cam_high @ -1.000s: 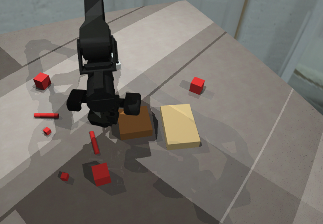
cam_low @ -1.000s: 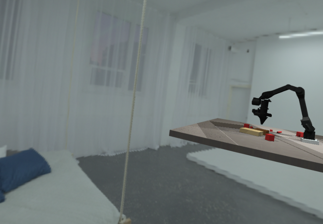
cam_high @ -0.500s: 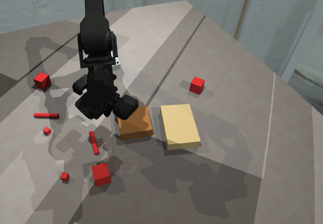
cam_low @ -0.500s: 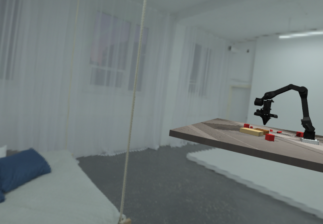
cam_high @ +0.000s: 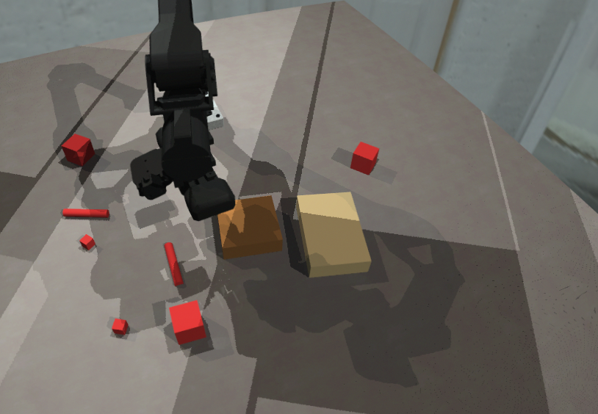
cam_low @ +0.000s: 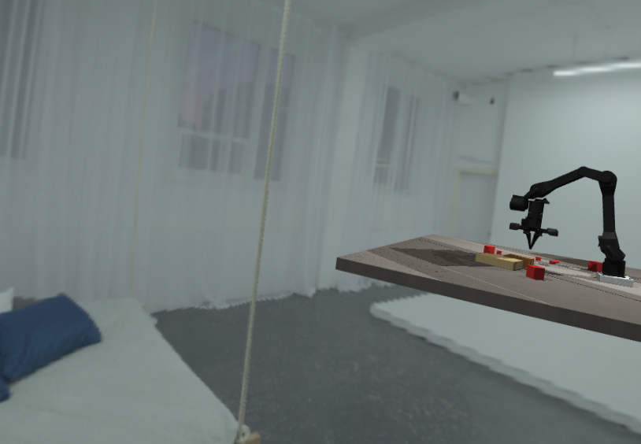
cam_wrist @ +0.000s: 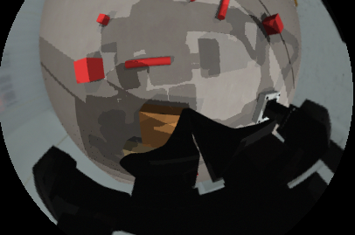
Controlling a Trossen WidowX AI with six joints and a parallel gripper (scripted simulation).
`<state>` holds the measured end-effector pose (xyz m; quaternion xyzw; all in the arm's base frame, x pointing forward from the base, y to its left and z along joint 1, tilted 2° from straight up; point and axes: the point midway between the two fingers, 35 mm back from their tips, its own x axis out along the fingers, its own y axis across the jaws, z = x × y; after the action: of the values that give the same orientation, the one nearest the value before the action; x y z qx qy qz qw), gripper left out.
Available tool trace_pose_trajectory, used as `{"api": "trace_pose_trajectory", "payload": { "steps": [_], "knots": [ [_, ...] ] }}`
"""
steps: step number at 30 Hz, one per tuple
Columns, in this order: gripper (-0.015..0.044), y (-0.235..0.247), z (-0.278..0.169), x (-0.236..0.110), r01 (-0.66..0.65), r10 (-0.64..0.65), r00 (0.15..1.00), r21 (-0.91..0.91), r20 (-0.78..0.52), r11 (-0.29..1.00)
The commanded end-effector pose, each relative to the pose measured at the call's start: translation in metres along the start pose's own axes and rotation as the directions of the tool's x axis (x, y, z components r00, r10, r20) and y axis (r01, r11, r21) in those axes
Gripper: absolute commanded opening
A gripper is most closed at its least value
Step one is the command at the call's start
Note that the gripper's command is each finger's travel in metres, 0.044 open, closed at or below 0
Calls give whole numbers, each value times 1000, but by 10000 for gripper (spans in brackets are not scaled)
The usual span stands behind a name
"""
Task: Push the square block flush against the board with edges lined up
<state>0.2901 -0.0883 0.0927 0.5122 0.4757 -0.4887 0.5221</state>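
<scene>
The square block [cam_high: 252, 227] [cam_low: 527, 260] [cam_wrist: 155, 129] is orange-brown and lies flat on the table. The board [cam_high: 334, 239] [cam_low: 494, 260] [cam_wrist: 136, 148] is pale yellow, longer than the block, and lies flat to its right in the top view. A narrow gap separates them, and their facing sides look roughly parallel. The board's near end reaches further forward than the block's. My gripper [cam_low: 531, 246] [cam_wrist: 185, 111] is shut and empty, with its fingertips above the table. In the top view the hand covers the fingertips and the block's back left corner. In the wrist view the fingers hide part of both pieces.
A large red cube [cam_high: 187, 321] [cam_wrist: 88, 70] stands in front of the block to the left. A red rod [cam_high: 173, 264] [cam_wrist: 148, 62] lies left of the block. Another red cube [cam_high: 364, 158] [cam_low: 535, 271] stands behind the board. Further red cubes and a rod lie at the left.
</scene>
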Motion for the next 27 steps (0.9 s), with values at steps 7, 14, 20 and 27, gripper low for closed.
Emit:
{"api": "trace_pose_trajectory", "payload": {
  "steps": [7,14,20,27],
  "knots": [
    [0,-13,-4,3,8,-7,1000,268,-2,963],
    [0,-13,-4,55,8,-7,1000,268,-3,963],
    [0,-13,-5,58,8,-7,1000,268,-3,963],
    [0,-10,-12,58,8,-7,1000,268,-3,963]
  ]
}}
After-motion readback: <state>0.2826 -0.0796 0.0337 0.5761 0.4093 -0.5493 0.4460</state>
